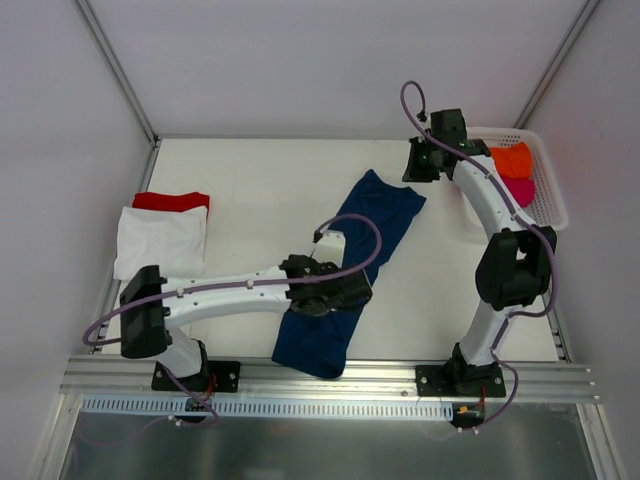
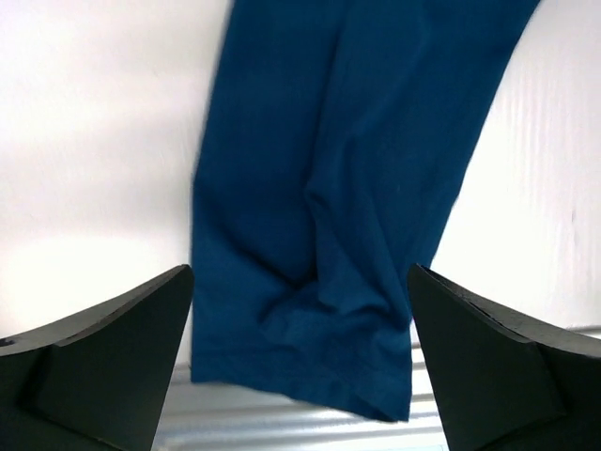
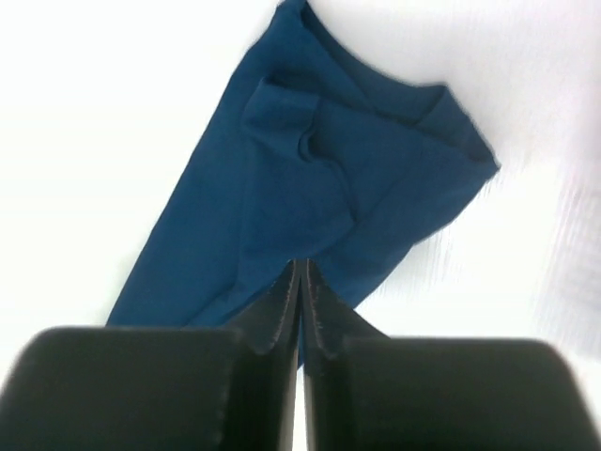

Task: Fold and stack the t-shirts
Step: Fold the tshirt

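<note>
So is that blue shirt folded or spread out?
Partly folded: the navy t-shirt lies as one long narrow strip, with a sleeve folded over onto it.

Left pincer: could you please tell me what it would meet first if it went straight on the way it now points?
Most likely the folded navy blue cloth t-shirt, which lies straight ahead of the open left pincer, between its fingers; nothing else shows in that line, though depth is unclear.

The left arm hides the middle of the navy t-shirt.
</note>
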{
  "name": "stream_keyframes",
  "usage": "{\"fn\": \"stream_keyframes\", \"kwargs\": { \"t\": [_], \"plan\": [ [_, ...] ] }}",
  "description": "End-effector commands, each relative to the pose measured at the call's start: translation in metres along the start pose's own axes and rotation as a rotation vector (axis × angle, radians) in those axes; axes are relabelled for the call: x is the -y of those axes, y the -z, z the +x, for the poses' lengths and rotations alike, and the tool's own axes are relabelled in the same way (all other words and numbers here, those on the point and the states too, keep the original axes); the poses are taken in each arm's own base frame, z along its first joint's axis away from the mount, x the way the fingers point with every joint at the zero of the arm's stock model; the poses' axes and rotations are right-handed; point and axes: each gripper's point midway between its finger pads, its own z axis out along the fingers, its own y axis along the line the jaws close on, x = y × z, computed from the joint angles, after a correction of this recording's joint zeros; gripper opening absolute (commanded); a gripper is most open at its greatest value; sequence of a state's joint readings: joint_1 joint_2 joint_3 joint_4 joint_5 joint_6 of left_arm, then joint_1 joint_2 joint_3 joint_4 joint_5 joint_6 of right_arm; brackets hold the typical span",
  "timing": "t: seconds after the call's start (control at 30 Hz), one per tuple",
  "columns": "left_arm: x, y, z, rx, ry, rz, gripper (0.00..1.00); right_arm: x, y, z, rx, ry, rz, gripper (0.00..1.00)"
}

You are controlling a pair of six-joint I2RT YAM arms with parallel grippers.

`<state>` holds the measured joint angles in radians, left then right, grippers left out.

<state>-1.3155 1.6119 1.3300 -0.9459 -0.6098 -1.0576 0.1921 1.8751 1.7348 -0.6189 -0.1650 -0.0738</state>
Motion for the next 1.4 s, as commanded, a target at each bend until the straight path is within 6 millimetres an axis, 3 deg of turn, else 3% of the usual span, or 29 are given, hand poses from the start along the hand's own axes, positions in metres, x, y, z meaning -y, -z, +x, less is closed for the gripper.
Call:
{"fn": "stream_keyframes", "kwargs": {
  "t": [0.0,0.03,0.07,0.1,0.13,0.17,0.2,0.23,0.33,0.37,0.43,0.47,0.53,0.6,0.73,0.77,0.83,0.87,0.93,0.97,1.03,1.07,1.23,1.37],
  "plan": [
    [-0.03,0.003,-0.052,0.154,0.001,0.025,0.99,0.001,0.001,0.028,-0.037,0.007,0.028,0.01],
    [-0.028,-0.005,-0.039,0.096,-0.015,0.081,0.99,-0.006,-0.001,0.033,-0.039,0.021,0.016,0.0],
    [-0.016,0.002,-0.056,0.148,0.05,0.191,0.98,-0.006,-0.003,0.045,-0.062,0.029,0.021,0.01],
    [-0.021,-0.003,-0.062,0.156,0.054,0.223,0.85,-0.005,-0.004,0.048,-0.065,0.037,0.048,0.0],
    [-0.02,-0.009,-0.051,0.116,0.048,0.272,0.68,-0.011,-0.006,0.055,-0.077,0.055,0.051,0.0],
    [-0.02,-0.004,-0.061,0.146,0.079,0.314,0.27,-0.012,-0.007,0.059,-0.089,0.064,0.058,0.01],
    [-0.028,-0.007,-0.065,0.152,0.101,0.299,0.07,-0.013,-0.009,0.064,-0.1,0.074,0.07,0.01],
    [-0.03,-0.006,-0.069,0.158,0.107,0.297,0.0,-0.014,-0.01,0.065,-0.105,0.077,0.078,0.01],
    [-0.034,-0.009,-0.087,0.177,0.116,0.278,0.0,-0.011,-0.017,0.064,-0.104,0.073,0.107,0.01],
    [-0.03,-0.019,-0.086,0.151,0.098,0.264,0.0,-0.01,-0.02,0.063,-0.103,0.066,0.112,0.0],
    [-0.027,-0.029,-0.107,0.14,0.116,0.272,0.0,-0.004,-0.031,0.058,-0.093,0.063,0.152,0.0],
    [-0.013,-0.047,-0.096,0.054,0.086,0.31,0.0,-0.003,-0.035,0.057,-0.088,0.049,0.162,0.01],
    [0.006,-0.057,-0.108,0.017,0.096,0.392,0.0,0.001,-0.045,0.053,-0.09,0.035,0.191,0.01],
    [0.023,-0.087,-0.102,-0.081,0.07,0.429,0.0,0.0,-0.057,0.057,-0.115,0.031,0.199,0.01],
    [0.048,-0.097,-0.115,-0.117,0.023,0.524,0.0,0.013,-0.073,0.063,-0.149,0.051,0.293,0.0],
    [0.053,-0.105,-0.129,-0.124,0.039,0.548,0.0,0.015,-0.072,0.057,-0.15,0.051,0.311,0.01],
    [0.061,-0.115,-0.136,-0.165,0.06,0.604,0.0,0.019,-0.079,0.059,-0.189,0.054,0.345,0.01],
    [0.061,-0.113,-0.162,-0.13,0.084,0.633,0.0,0.02,-0.072,0.052,-0.189,0.06,0.367,0.01],
    [0.063,-0.116,-0.177,-0.131,0.108,0.673,0.0,0.021,-0.068,0.05,-0.196,0.027,0.389,0.0],
    [0.059,-0.111,-0.204,-0.09,0.138,0.697,0.0,0.022,-0.062,0.047,-0.202,0.024,0.403,0.0],
    [0.056,-0.112,-0.22,-0.082,0.16,0.715,0.0,0.021,-0.055,0.043,-0.199,0.011,0.417,0.01],
    [0.048,-0.106,-0.238,-0.074,0.196,0.713,0.0,0.023,-0.049,0.039,-0.2,0.011,0.439,0.01],
    [0.037,-0.092,-0.241,-0.153,0.239,0.755,0.0,0.031,-0.054,0.041,-0.268,0.018,0.486,0.01],
    [0.03,-0.089,-0.231,-0.2,0.256,0.757,0.0,0.032,-0.068,0.064,-0.357,0.007,0.478,0.01]
  ]
}}
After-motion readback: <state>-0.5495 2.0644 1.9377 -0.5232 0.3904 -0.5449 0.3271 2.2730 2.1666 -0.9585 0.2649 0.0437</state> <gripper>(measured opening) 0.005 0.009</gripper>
